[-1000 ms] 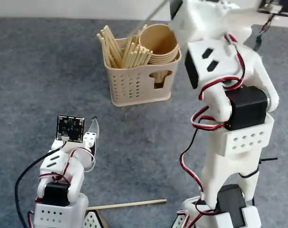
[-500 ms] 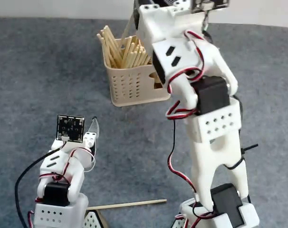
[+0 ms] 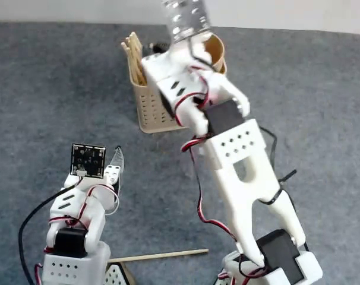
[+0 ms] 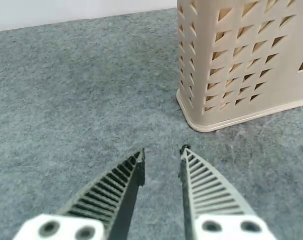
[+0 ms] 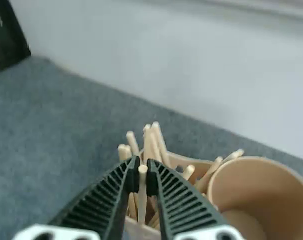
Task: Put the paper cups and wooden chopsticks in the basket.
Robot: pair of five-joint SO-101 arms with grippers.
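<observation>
Wooden chopstick [image 5: 142, 187] pinched upright in right fingers [image 5: 114, 197] above basket [image 3: 149, 113], 12 o'clock, presumably for dropping in; left fingers [image 4: 206, 185] open, idle.

basket [image 3: 147, 110] half hidden behind right arm [image 3: 239, 148], paper cup [image 5: 251, 195] cut off at picture's edge

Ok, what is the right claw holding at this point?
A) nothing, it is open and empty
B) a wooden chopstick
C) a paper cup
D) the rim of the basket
B: in the right wrist view the right claw is shut on a single wooden chopstick, held upright between its fingers above the basket.
</observation>
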